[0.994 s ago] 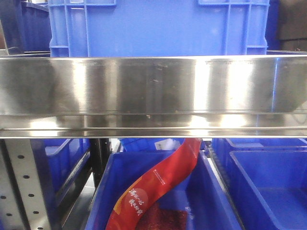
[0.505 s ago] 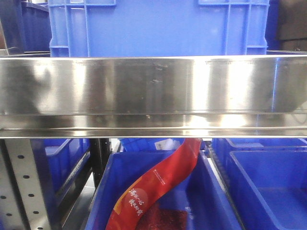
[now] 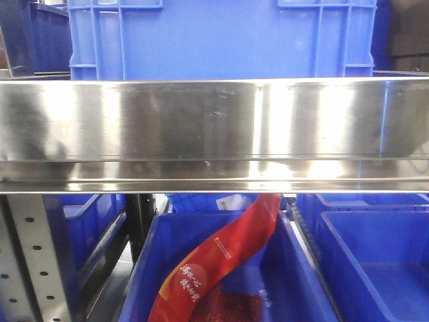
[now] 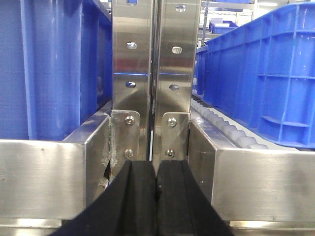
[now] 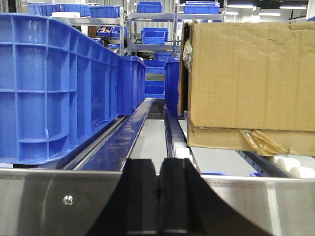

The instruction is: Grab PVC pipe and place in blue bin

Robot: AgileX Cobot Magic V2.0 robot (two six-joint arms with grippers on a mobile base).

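The PVC pipe is out of view in every frame. A large blue bin (image 3: 221,37) stands on the upper shelf in the front view. Below the shelf is another blue bin (image 3: 151,258) with a red printed bag (image 3: 221,258) in it. My left gripper (image 4: 156,164) is shut with nothing between its black fingers. It faces two steel uprights (image 4: 155,73) between blue bins. My right gripper (image 5: 159,162) is also shut and empty, level with a steel rail (image 5: 59,201) at the front of a roller lane.
A wide steel shelf rail (image 3: 214,134) crosses the front view. A blue crate (image 5: 54,88) stands left of the right gripper and a cardboard box (image 5: 251,73) to its right. A blue bin (image 4: 266,73) sits on rollers (image 4: 221,125). Another blue bin (image 3: 375,261) sits at lower right.
Only the reflections on the steel shelf rail shift slightly; nothing else has visibly moved.
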